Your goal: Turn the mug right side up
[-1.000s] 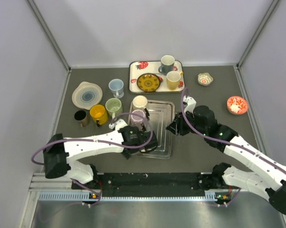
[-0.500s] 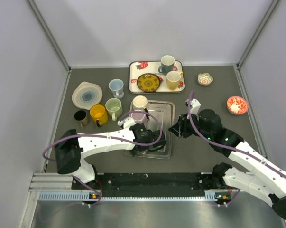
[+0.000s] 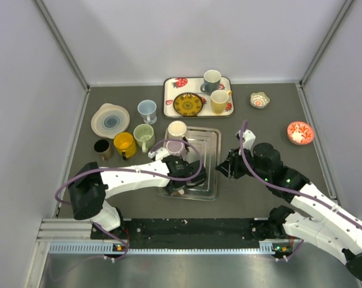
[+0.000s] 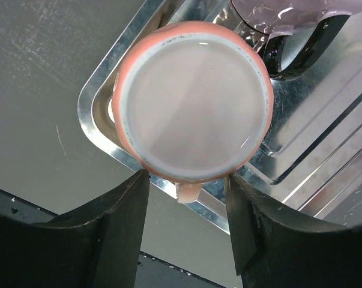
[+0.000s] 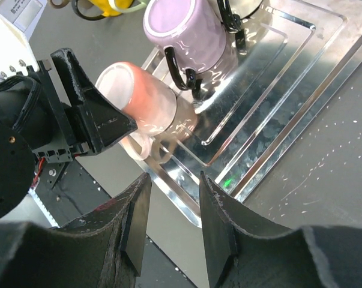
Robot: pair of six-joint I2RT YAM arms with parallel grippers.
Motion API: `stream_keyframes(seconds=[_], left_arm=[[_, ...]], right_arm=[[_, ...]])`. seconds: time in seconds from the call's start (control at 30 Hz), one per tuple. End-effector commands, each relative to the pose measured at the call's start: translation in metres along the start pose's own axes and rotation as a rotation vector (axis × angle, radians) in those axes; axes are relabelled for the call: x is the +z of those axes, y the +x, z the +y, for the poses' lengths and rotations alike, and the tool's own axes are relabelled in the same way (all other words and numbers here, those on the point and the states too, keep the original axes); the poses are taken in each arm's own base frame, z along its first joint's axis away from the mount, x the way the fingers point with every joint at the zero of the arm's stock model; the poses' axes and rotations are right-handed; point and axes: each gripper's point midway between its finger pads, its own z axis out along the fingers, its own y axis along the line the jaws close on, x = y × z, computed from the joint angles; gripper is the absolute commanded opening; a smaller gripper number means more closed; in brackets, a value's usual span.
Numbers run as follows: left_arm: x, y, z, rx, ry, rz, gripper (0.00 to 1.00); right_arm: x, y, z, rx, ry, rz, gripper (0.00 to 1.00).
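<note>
This is a robotics lab test cell. Plain grey panel walls (image 3: 199, 36) box in a dark worktop (image 3: 277, 108) on three sides. A white-and-black left arm (image 3: 126, 178) and right arm (image 3: 316, 198) are mounted by a slotted aluminium rail (image 3: 168, 246) along the near edge, with purple cables (image 3: 59, 193) looping loose. Assorted mugs (image 3: 124, 144), small dishes (image 3: 300, 132) and a steel tray (image 3: 209, 141) stand spread over the bare surface.
</note>
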Motion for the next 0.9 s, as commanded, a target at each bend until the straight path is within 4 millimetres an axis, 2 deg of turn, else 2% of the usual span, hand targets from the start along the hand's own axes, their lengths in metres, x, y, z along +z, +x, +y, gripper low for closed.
stream_keyframes(seconds=[0.0, 0.5, 0.63, 0.7, 0.87], left_arm=[[0.005, -0.003, -0.002, 0.002, 0.01, 0.005, 0.56], [0.015, 0.001, 0.003, 0.01, -0.006, 0.024, 0.32], [0.016, 0.002, 0.005, 0.011, -0.007, 0.03, 0.18], [0.017, 0.003, 0.006, 0.013, -0.005, 0.035, 0.14], [0.014, 0.004, -0.001, 0.059, 0.052, 0.052, 0.0]], right_arm=[[-0.002, -0.006, 0.005, -0.001, -0.017, -0.033, 0.38], [0.001, -0.001, 0.002, 0.005, -0.006, -0.014, 0.38], [0.001, -0.002, 0.003, 0.007, -0.01, -0.016, 0.38], [0.0, -0.002, 0.004, 0.005, -0.01, -0.017, 0.38], [-0.001, -0.002, 0.004, 0.007, -0.009, -0.016, 0.38]])
